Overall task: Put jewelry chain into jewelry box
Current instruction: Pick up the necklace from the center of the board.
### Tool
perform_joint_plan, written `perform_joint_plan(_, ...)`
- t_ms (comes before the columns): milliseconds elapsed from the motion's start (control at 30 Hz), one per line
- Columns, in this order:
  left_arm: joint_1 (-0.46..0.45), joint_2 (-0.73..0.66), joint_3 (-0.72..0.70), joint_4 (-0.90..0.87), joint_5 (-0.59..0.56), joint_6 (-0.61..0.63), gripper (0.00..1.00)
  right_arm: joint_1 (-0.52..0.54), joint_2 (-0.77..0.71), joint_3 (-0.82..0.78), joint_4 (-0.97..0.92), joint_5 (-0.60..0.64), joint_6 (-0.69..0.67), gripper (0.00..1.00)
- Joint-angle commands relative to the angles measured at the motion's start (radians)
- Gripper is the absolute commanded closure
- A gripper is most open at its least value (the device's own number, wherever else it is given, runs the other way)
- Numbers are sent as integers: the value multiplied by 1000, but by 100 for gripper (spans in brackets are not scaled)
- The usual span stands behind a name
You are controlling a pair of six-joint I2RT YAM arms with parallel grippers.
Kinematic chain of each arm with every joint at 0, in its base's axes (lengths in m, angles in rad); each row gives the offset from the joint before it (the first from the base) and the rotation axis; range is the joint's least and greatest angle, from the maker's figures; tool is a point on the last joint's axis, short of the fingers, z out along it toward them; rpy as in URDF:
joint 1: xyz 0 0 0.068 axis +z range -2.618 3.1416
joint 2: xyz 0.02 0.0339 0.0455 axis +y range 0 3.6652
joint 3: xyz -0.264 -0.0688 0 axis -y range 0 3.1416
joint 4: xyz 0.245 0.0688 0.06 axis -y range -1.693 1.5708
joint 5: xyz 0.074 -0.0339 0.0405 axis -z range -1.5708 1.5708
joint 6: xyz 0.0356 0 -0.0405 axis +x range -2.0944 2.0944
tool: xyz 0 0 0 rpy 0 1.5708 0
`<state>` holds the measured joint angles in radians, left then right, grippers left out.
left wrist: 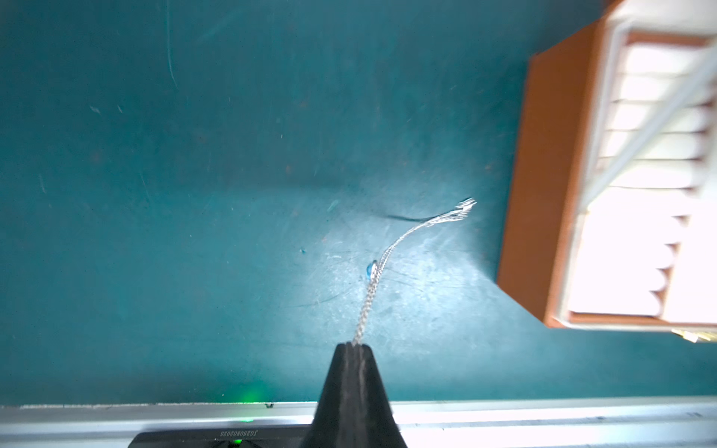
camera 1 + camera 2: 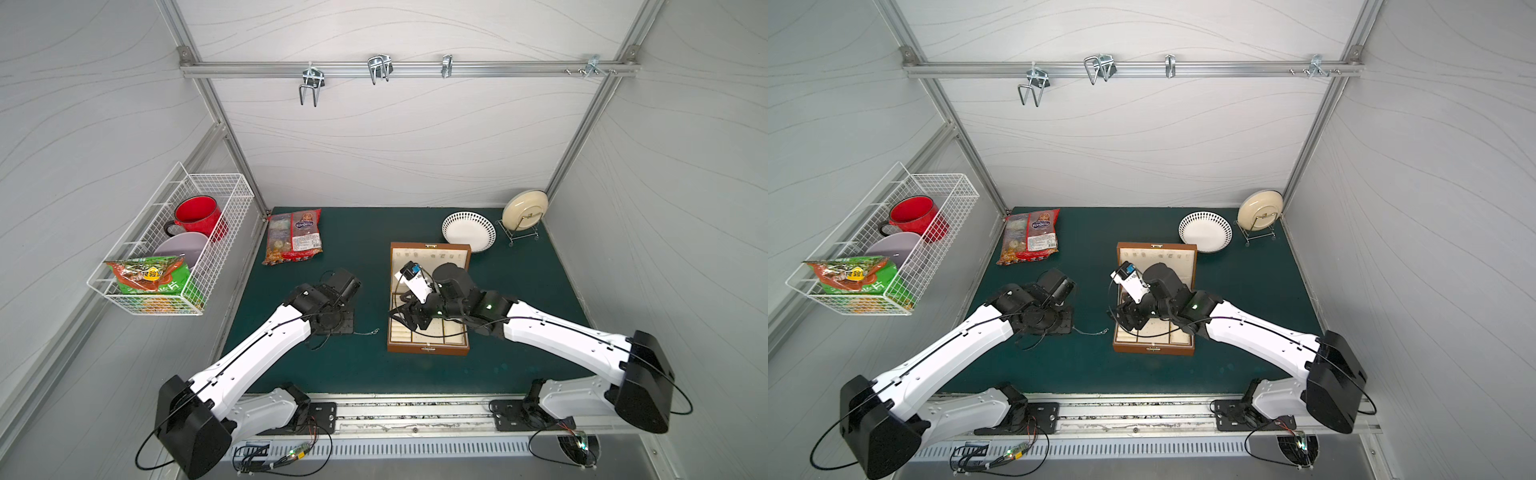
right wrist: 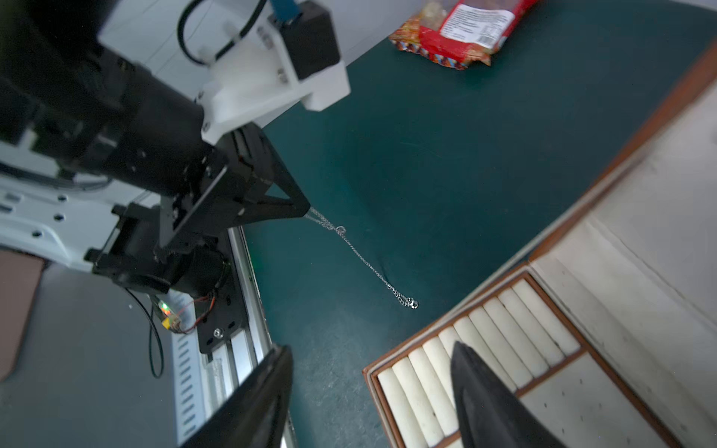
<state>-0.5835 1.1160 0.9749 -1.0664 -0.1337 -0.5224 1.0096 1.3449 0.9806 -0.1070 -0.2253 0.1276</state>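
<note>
Pinching one end of the chain (image 1: 388,256), my left tool (image 1: 357,345) trailed the limp, light, slippery rest over the surface (image 1: 194,155) beside the box (image 1: 551,174); right tool (image 3: 372,388) hung spread.

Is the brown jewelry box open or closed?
Open. The brown leather-look jewelry box has its lid standing up at the back, and its cream ring rolls show inside.

Bare green mat (image 2: 361,365) left of open jewelry box (image 2: 428,348), right arm (image 2: 465,299) over its tray
</note>
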Motion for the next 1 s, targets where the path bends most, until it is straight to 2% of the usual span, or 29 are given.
perform_joint_plan(0, 1, -29, 61, -52, 14, 36, 100, 36, 45, 6, 112, -65, -84, 39)
perform_joint_plan(167, 1, -45, 92, -77, 26, 41, 100, 47, 111, -78, 366, -73, -55, 51)
perform_joint_plan(267, 1, -50, 102, -85, 27, 37, 100, 53, 181, -50, 385, -103, -49, 53)
perform_joint_plan(333, 1, -52, 107, -90, 26, 35, 100, 61, 229, -24, 393, -132, -48, 59)
perform_joint_plan(733, 2, -55, 99, -91, 25, 24, 100, 95, 452, 32, 547, -196, 19, 70)
perform_joint_plan(967, 2, -57, 93, -92, 20, 18, 100, 106, 543, 70, 587, -211, 56, 70)
